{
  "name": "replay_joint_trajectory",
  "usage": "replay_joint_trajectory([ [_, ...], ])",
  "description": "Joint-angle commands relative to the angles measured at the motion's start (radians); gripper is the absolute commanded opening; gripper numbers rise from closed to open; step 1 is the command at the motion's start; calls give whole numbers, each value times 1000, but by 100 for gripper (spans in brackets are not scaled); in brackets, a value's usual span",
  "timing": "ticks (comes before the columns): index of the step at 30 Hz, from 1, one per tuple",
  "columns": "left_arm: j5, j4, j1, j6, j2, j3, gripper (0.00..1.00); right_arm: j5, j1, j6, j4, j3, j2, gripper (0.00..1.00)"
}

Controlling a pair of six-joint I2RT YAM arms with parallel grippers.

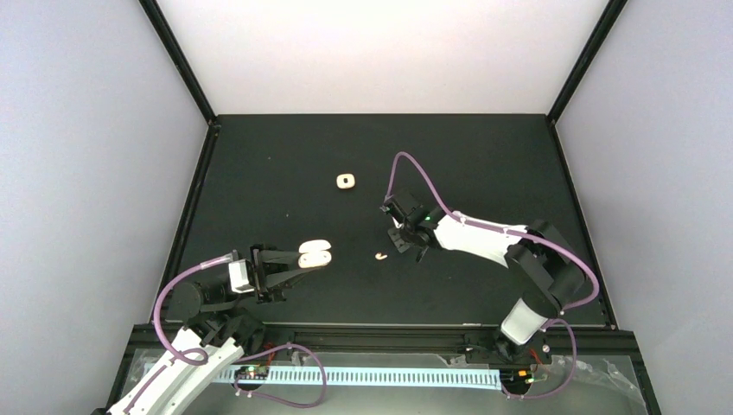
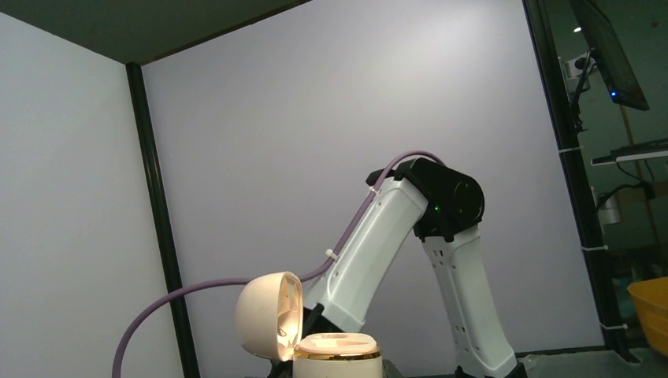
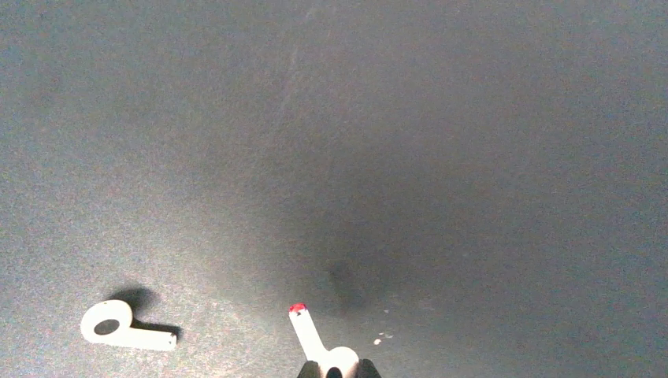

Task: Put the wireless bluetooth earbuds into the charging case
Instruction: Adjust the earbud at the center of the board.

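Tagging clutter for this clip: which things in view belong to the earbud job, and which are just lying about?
Job:
- open charging case, clamped in the left gripper
- pinched earbud, held by the right gripper
- loose earbud, lying beside it

Lying about:
- cream square piece, farther back, untouched; cannot tell what it is
- yellow tub, outside the cell

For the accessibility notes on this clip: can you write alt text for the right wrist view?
The right gripper, only its dark tips showing at the bottom edge, pinches the round head of a white earbud whose red-tipped stem points up and left. A second earbud lies flat on the dark table at lower left, apart from it.
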Motion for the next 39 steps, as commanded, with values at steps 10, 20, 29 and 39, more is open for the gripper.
replay_joint_trajectory([
  [10,-3,-10,2,10,-6,17,2,111,42,-163,-18,2,4,1],
  [20,0,-13,-1,9,-7,13,2,37,45,-109,-67,56,68,18],
  [29,-7,-20,-2,12,-11,13,1,4,45,101,-33,-8,-86,34],
  [39,-4,-22,-3,9,0,14,2,-25,10,111,48,-58,-62,26],
])
